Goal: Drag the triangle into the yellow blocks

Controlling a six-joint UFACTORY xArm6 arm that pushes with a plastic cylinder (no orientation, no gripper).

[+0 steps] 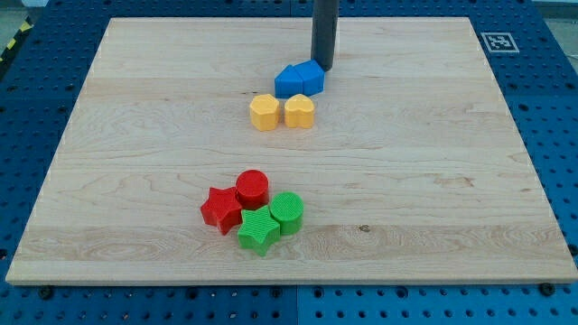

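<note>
rod: plain dark grey, straight round cylinder | finish: smooth, kinda matte | my tip (323,69): flat-cut end, same dark colour | markings: none I can spot

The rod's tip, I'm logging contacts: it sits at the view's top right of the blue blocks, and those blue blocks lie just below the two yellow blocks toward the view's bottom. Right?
Not quite. In the camera view my tip does sit at the top right of the blue blocks, but those lie just above the yellow blocks, toward the view's top, not below them.

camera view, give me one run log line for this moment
my tip touching blue blocks at upper right | blue blocks just above yellow blocks | red, green blocks apart at bottom
</note>
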